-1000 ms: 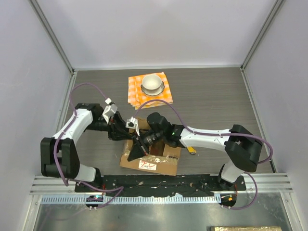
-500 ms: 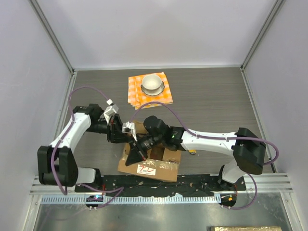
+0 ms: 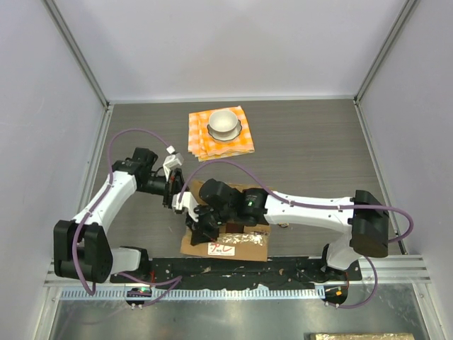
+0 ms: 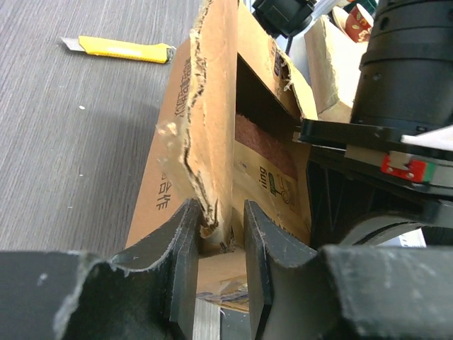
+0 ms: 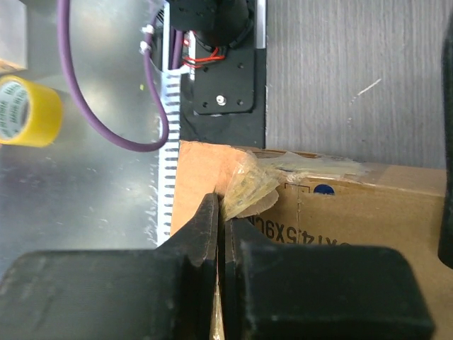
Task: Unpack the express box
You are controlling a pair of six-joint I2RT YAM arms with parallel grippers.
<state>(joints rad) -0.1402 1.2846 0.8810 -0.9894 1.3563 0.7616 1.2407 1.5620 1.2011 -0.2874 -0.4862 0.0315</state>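
The express box [image 3: 244, 242] sits at the near edge of the table just ahead of the arm bases. I have the right gripper [image 5: 221, 205] at its near corner, fingers pressed almost together on a crumpled wad of clear tape [image 5: 249, 190], presumably to peel the seal away. Farther back, the left gripper [image 4: 219, 212] is narrowed onto the torn flap [image 4: 212, 127], which I judge braces the carton; beyond, the bowl [image 3: 224, 122] on its checked cloth [image 3: 241, 142] stands well apart.

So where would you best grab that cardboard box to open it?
Probably the torn flap of the express box. It stands as a thin edge, so come at it edge-on from the box's left, one finger each side, as the left tool does.
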